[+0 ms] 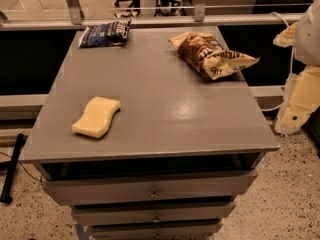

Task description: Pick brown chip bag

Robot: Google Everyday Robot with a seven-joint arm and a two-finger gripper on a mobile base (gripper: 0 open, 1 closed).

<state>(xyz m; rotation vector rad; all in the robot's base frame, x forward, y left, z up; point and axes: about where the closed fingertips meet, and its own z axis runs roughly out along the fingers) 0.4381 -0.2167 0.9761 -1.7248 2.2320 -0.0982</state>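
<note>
The brown chip bag (211, 53) lies on its side at the far right of the grey cabinet top (165, 109). It is crinkled and dark brown, with pale tan ends and dark lettering. My arm (306, 31) stands off the table's right edge, pale and upright. My gripper (291, 118) hangs beside the right edge of the top, to the right of the bag and above its level, apart from it. Nothing shows in its hold.
A dark blue snack bag (105, 34) lies at the far left corner. A pale yellow wavy sponge (97, 117) lies at the near left. Drawers (152, 190) sit below the top. A railing (200, 20) runs behind. A black bar (12, 166) leans at the left on the floor.
</note>
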